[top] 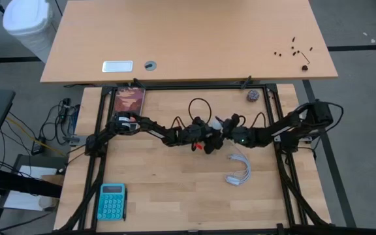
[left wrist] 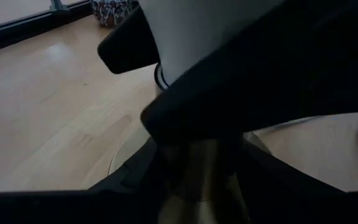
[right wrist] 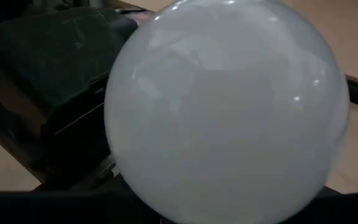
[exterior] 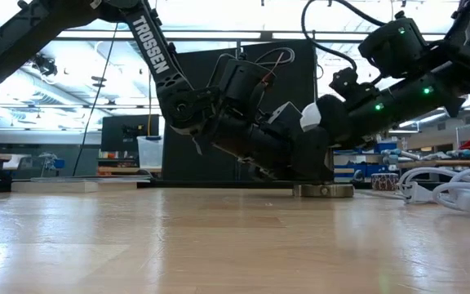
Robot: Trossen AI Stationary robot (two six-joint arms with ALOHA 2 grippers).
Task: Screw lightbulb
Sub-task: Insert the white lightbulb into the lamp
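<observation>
Both arms meet at the middle of the wooden bench [top: 175, 189] to join bulb and socket.

The right gripper [exterior: 321, 114] fingers grasp the small white frosted lightbulb [right wrist: 229, 112], tilted above the round brass-grey socket disc [exterior: 323, 190], probably to align the thread. The left gripper [exterior: 300, 159] seems to steady that disc; its fingers' state I cannot tell. "TROSSEN" stands on the upper-left arm.

left gripper [exterior: 304, 159] low over socket disc [exterior: 323, 190] on table [exterior: 178, 237] | lightbulb [exterior: 310, 117] white, between arms, at right gripper [exterior: 326, 114] | white cable [exterior: 447, 192] coiled at right edge
</observation>
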